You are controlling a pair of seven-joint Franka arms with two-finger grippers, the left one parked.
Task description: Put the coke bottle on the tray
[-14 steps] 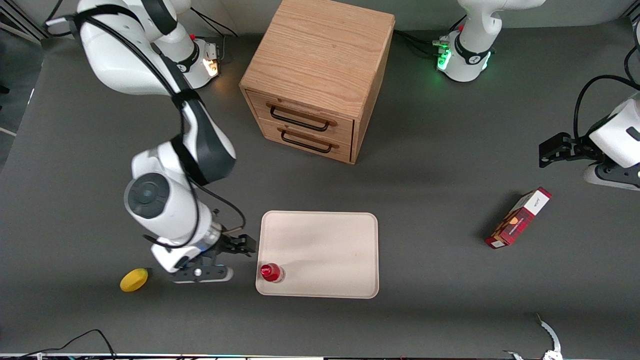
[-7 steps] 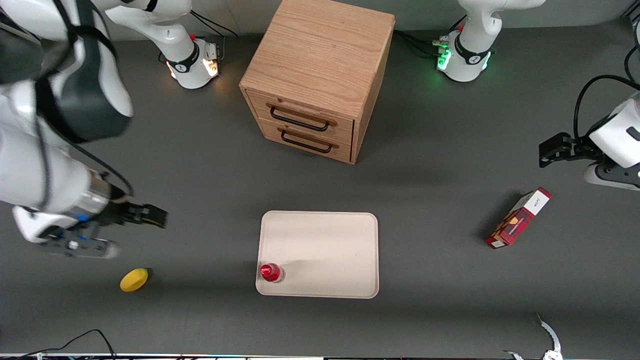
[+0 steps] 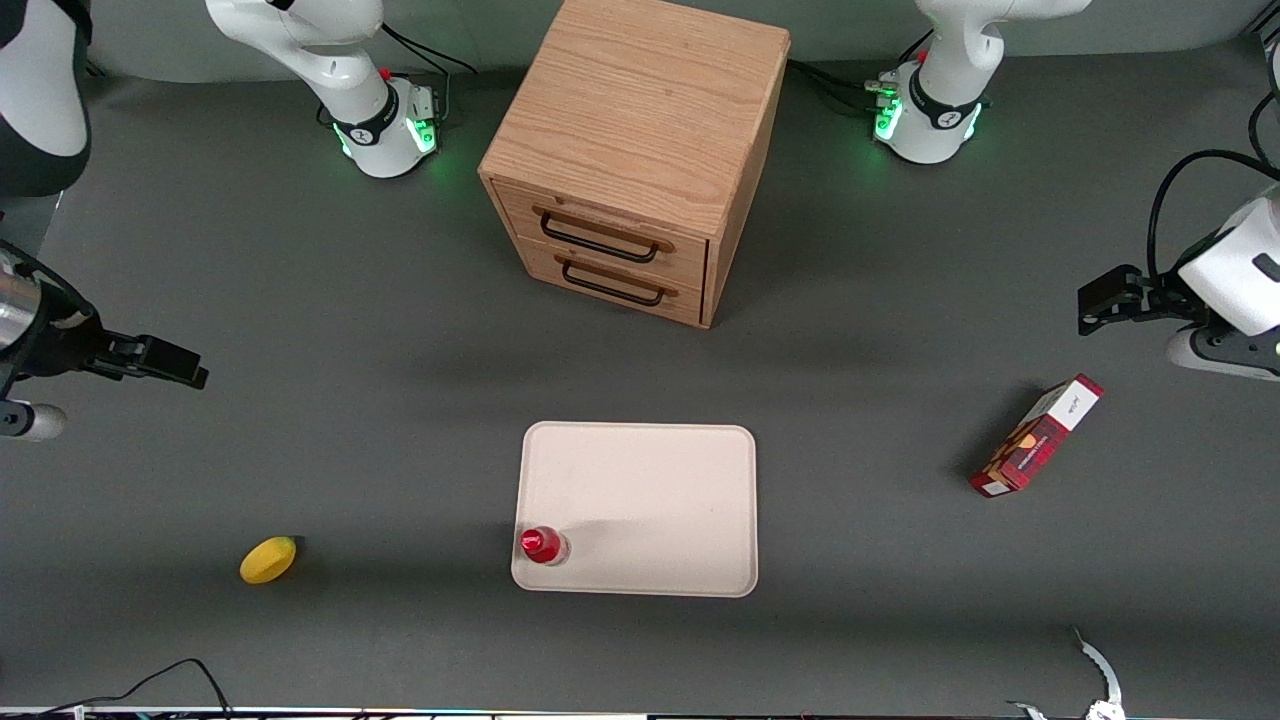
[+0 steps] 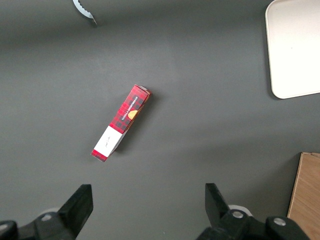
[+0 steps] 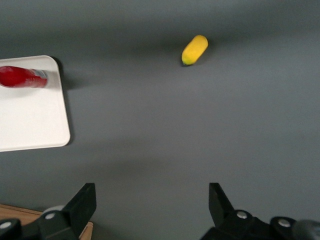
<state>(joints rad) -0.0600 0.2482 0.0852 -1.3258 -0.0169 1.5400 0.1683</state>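
The coke bottle [image 3: 543, 546], small and red with a red cap, stands upright on the cream-beige tray [image 3: 650, 480], in the tray's corner nearest the front camera at the working arm's end. In the right wrist view the coke bottle [image 5: 22, 77] stands at the corner of the tray [image 5: 35, 125]. My gripper [image 3: 170, 365] is open and empty, raised above the table far off toward the working arm's end, well apart from the tray. Its fingers spread wide in the right wrist view [image 5: 152, 197].
A yellow lemon [image 3: 268, 559] lies on the grey table between the gripper and the tray; it also shows in the right wrist view [image 5: 194, 49]. A wooden drawer cabinet [image 3: 635, 150] stands farther from the camera. A red-and-white carton box [image 3: 1037, 436] lies toward the parked arm's end.
My gripper has drawn away from the tray's edge, rising and moving toward the working arm's end of the table. The bottle stays standing on the tray.
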